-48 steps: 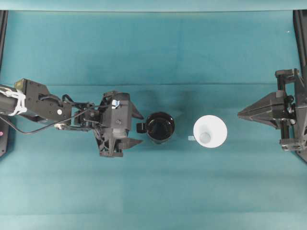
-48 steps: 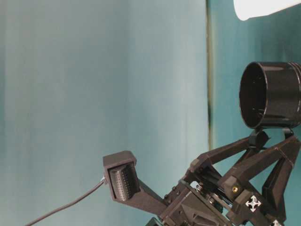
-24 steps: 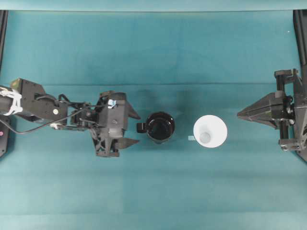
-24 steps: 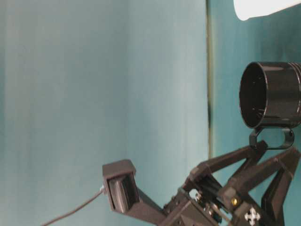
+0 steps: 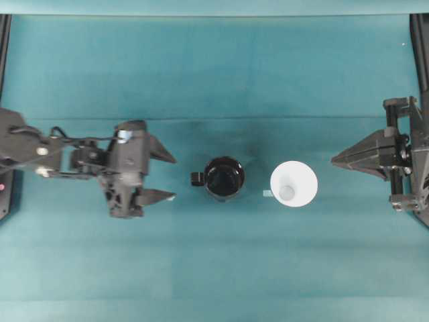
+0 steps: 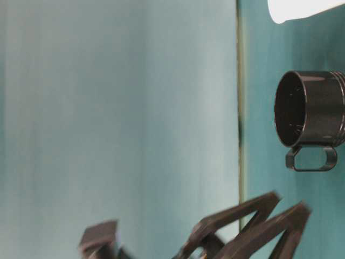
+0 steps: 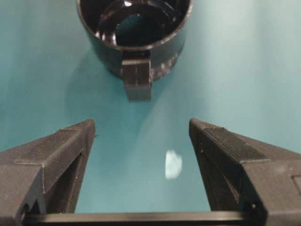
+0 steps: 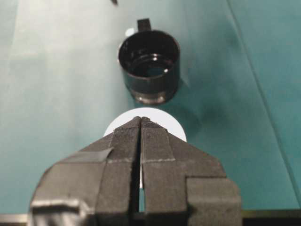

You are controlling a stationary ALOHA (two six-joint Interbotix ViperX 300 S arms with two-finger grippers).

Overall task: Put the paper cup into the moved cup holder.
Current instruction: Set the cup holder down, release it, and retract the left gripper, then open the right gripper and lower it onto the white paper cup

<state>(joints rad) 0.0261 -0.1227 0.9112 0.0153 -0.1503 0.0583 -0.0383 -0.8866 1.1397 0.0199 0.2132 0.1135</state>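
Holder [image 5: 224, 178] stands freed beside your white paper cup [image 5: 293, 185]; left gripper [image 5: 161, 177] gapes empty near its handle; right gripper [image 5: 338, 161], clenched on nothing, faces the cup.

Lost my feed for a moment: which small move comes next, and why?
Probably open the right tool and ease it toward the paper cup. The cup stands beside the black holder, not in it; the right tool is shut, the left tool open and clear of the holder.
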